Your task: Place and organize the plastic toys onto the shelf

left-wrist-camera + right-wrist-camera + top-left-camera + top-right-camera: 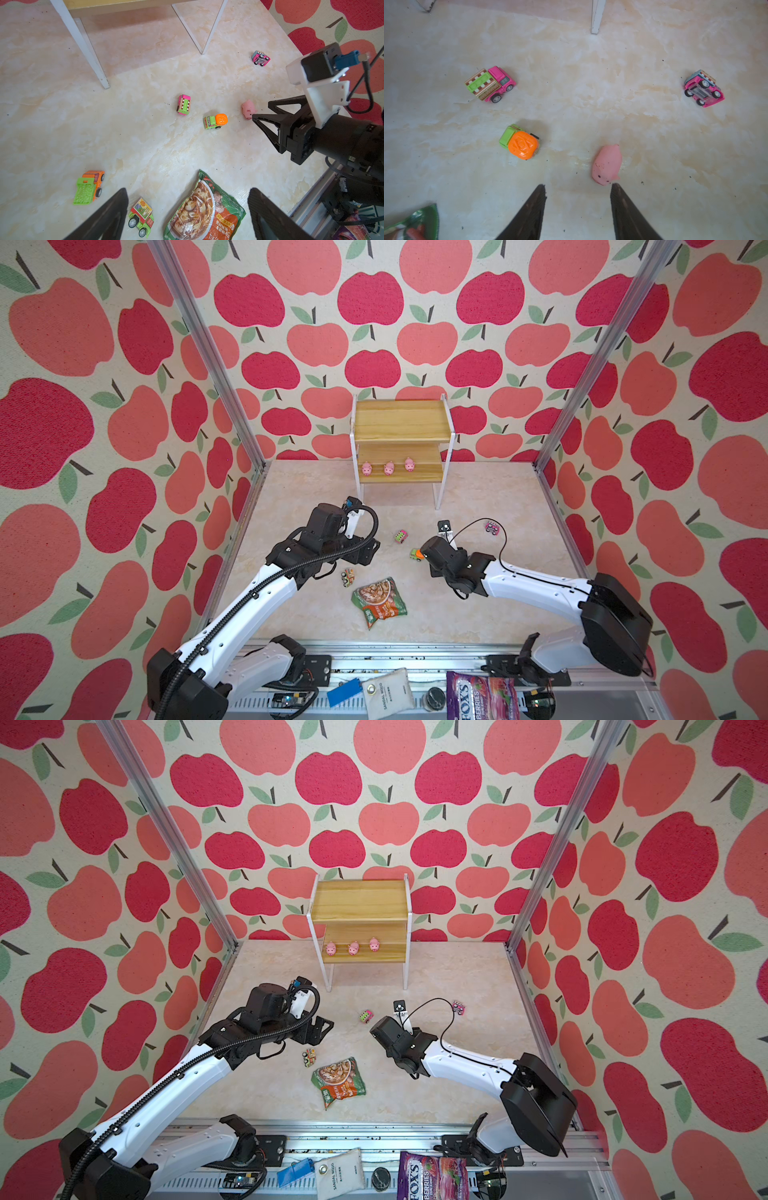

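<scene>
- My left arm reaches from the base rail toward the shelf (401, 416). Its forearm slants upward and the wrist is folded, so the left gripper (368, 551) points across toward the middle, well short of the shelf's front legs and clear of the floor (415, 489).
- On its wrist camera I see those fingers spread wide with nothing between them.
- My right arm comes in from the right with the forearm low and the wrist tipped down. The right gripper (577, 187) hangs just above the floor, in front of the shelf's right front leg.
- Its jaws stand partly apart with only bare floor between them, so I have hold of nothing.
- The fourth pig (607, 164) lies on the floor just past one fingertip (616, 193). I cannot tell whether they touch.
- Three pigs (389, 467) stand in a row on the shelf's lower board.
- All five trucks are on the floor in front of the shelf.
- The pink-and-green truck (491, 84) and the pink truck (704, 89), which is on its side, lie nearest the shelf.
- The green truck with the orange drum (520, 142) sits just beside the fourth pig.
- The orange truck with the green bed (89, 187) and the green box truck (141, 216) lie farther from the shelf, under my left gripper.
- The snack packet (379, 601) lies farthest out, next to the green box truck.
</scene>
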Robot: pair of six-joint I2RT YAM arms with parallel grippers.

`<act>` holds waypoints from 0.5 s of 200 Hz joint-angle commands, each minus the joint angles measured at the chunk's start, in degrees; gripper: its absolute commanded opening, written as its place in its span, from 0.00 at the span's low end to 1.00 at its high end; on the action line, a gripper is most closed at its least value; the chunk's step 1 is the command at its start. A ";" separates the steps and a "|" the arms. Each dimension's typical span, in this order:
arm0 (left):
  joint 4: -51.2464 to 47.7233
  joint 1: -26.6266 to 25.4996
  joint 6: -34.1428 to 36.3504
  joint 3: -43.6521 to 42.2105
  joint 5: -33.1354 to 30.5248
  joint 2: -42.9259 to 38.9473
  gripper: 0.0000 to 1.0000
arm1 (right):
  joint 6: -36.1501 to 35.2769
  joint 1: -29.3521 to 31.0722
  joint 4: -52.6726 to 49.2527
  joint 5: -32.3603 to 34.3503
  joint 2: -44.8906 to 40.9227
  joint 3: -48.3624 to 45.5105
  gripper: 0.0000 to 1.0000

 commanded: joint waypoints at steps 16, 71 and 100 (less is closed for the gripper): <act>-0.78 -0.12 0.50 0.74 -0.47 -0.54 0.92 | 12.08 -4.31 -0.76 -7.64 1.45 -3.10 0.54; -0.79 -0.43 0.58 0.70 -0.77 -1.07 0.92 | 14.60 -10.73 4.98 -14.53 6.07 -4.39 0.53; -0.79 -0.44 0.67 0.73 -0.76 -1.13 0.92 | 14.09 -12.75 5.16 -15.42 10.65 -1.72 0.53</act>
